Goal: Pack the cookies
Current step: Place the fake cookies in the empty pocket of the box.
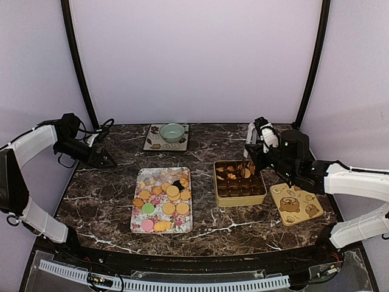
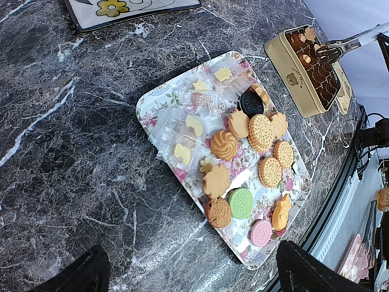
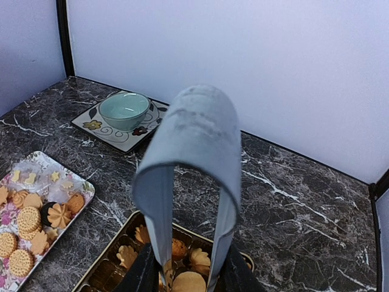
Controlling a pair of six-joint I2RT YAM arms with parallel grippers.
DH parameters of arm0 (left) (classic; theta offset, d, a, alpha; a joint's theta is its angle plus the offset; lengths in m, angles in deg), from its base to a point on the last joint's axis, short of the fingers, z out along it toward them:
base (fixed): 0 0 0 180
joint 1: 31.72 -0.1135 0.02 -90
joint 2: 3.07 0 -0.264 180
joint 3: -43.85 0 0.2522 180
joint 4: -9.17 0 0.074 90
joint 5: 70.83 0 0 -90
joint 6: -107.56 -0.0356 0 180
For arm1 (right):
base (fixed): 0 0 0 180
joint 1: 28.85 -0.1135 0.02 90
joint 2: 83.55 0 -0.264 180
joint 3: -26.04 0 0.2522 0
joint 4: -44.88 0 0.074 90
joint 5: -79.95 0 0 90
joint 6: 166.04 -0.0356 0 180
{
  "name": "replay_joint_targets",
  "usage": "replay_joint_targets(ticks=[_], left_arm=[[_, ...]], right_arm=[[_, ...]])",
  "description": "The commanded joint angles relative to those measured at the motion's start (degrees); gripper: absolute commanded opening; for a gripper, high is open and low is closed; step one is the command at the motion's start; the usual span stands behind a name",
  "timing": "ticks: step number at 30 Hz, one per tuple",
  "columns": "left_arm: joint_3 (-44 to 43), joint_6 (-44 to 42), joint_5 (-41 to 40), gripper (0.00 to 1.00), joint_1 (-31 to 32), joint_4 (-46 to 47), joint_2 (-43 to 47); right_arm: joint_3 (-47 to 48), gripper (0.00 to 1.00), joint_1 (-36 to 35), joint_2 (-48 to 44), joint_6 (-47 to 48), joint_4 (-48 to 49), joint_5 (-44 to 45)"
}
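Note:
Cookies (image 1: 172, 191) (image 2: 261, 131), golden, pink, green and one dark, lie on a floral tray (image 1: 138, 177) (image 2: 149, 103) at the table's middle. To its right stands a gold tin (image 1: 216, 182) (image 2: 290, 73) (image 3: 109, 255) with a few cookies (image 3: 197, 258) in its back compartments. My right gripper (image 1: 258, 159) (image 3: 188, 271) is shut on grey tongs (image 3: 194, 134) (image 2: 352, 41), whose tips reach down into the tin's far corner. Whether the tongs hold a cookie I cannot tell. My left gripper (image 1: 106, 159) (image 2: 194, 274) hovers open at the far left, empty.
A teal bowl (image 1: 172, 132) (image 3: 124, 111) sits on a patterned square plate (image 1: 152, 143) (image 3: 91, 125) at the back. The tin's lid (image 1: 296, 205), printed with bears, lies right of the tin. Black frame posts stand at the back corners.

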Motion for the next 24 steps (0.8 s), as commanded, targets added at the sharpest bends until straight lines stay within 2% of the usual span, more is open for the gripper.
replay_joint_targets(ticks=[1,6,10,14,20,24], left_arm=[[-0.11,-0.42,0.93,0.98,-0.43,-0.90,1.59],[-0.18,-0.34,0.98,0.98,-0.42,-0.90,1.43],[-0.29,-0.36,0.98,0.98,-0.43,-0.82,1.34],[-0.37,-0.18,1.05,0.98,-0.41,-0.81,1.17],[-0.56,-0.07,1.10,0.98,-0.43,-0.81,1.07],[-0.60,-0.17,1.02,0.98,-0.43,-0.83,1.08]], right_arm=[[-0.06,0.26,0.90,-0.09,-0.32,4.08,-0.79],[-0.10,0.29,1.40,0.66,-0.50,4.80,-1.44],[0.33,0.37,1.50,0.91,-0.76,4.79,-2.24],[0.95,0.42,1.46,0.67,-0.59,4.53,-2.75],[3.11,0.42,1.50,-0.01,-0.02,3.49,-4.06],[3.86,0.38,1.45,-0.33,0.57,2.94,-3.91]])
